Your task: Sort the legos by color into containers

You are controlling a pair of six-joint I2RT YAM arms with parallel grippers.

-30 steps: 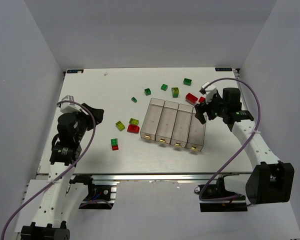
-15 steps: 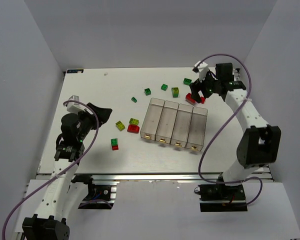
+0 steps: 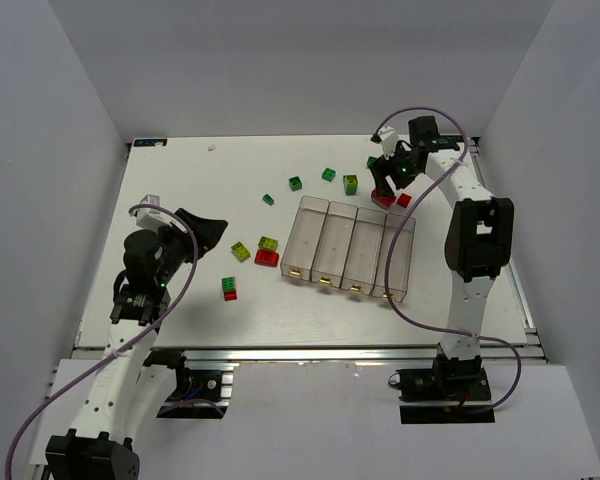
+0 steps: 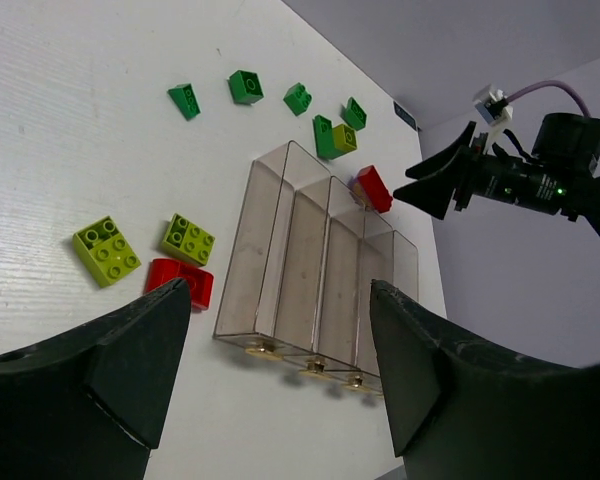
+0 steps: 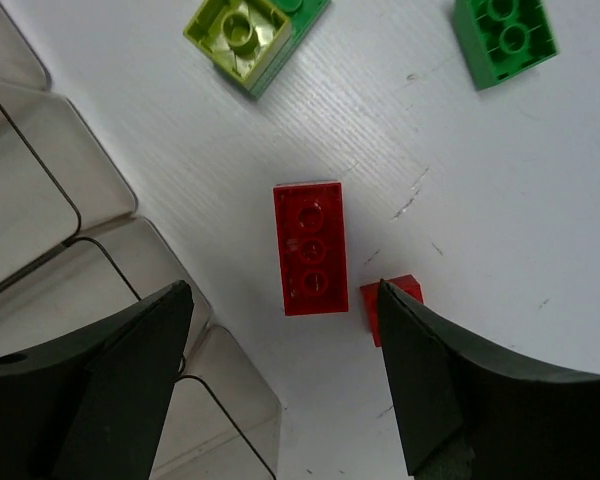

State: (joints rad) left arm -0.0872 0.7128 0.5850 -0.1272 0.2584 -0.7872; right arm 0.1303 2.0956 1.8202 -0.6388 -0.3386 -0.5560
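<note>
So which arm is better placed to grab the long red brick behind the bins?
Right. The right hand, open, hangs over the long red brick; the left hand sits on the far side of the bins.

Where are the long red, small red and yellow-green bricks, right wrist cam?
long red brick [image 5: 310, 262]: right wrist view, middle stud.
small red brick [image 5: 371, 308]: right wrist view, exposed left edge.
yellow-green brick [image 5: 242, 30]: right wrist view, top stud.

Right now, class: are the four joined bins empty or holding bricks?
Empty. The translucent bins show only bare floors from above and from the left wrist; every visible brick lies on the table outside them.
</note>
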